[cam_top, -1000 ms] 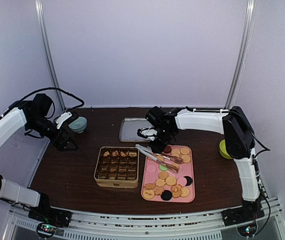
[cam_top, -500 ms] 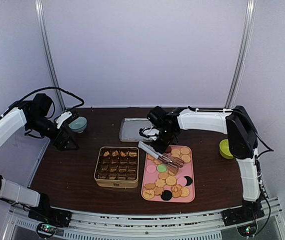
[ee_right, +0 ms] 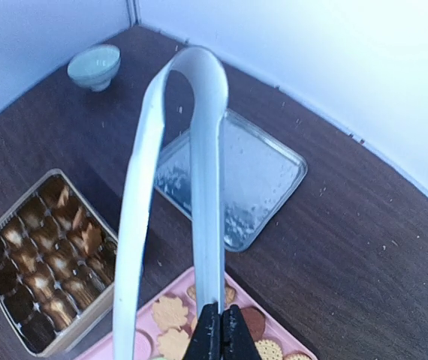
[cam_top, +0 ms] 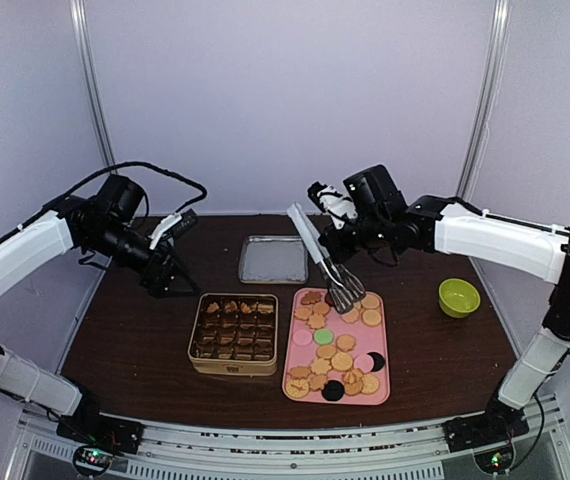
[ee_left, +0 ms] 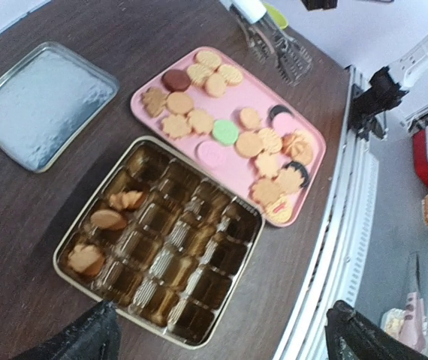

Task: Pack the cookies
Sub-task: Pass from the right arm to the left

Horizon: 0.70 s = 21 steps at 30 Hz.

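Clenching the metal tongs [cam_top: 315, 250], the right gripper [cam_top: 333, 208] holds them above the pink tray [cam_top: 386, 350] where most cookies [cam_top: 342, 360] lie; a few sit in the tin [cam_top: 233, 368], left gripper [cam_top: 165, 280] spread wide nearby

The left arm [cam_top: 25, 250] sweeps up and inward, elbow raised. The left gripper [cam_top: 168, 272] is angled downward, its jaws spread wide with nothing between them. The right arm [cam_top: 495, 240] stretches leftward with elbow bent, wrist held high. The right gripper [ee_right: 221, 331] is clamped tight on one blade of the metal tongs [cam_top: 320, 250].
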{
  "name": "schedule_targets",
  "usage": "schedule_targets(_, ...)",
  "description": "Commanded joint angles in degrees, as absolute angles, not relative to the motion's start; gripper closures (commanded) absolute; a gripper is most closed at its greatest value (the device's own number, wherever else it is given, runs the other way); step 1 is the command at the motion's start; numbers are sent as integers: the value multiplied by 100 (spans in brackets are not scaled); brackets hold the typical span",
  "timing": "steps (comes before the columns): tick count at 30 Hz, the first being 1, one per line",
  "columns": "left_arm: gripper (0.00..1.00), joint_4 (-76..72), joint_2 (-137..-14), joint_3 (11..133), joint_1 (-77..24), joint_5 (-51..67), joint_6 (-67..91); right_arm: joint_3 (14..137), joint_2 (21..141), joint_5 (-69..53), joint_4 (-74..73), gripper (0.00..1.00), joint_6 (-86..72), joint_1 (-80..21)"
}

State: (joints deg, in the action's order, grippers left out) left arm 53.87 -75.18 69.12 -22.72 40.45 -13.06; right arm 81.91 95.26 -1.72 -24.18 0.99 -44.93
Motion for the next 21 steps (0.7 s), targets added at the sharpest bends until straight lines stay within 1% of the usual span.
schedule_targets(1,2,4543,-7998,7552,-2553,4880,-147,7378,8682,359,111,100,-1142,-4857)
schedule_targets(4,2,3953,-8167,7728,-2822,5425,368,6827,8385,615,1570,100,-1676,-5189)
schedule_targets(9,2,3527,-8304,8170,-3089,6158,745,6821,8536,981,2791,100,-1919,-5698)
schedule_targets(15,8,2982,-8256,8055,-3153,6864,1363,6856,8859,1433,3817,100,-1984,-6089)
schedule_targets(21,19,2979,-8085,7901,-3242,7088,1381,7281,9115,1491,3895,100,-1889,-6204)
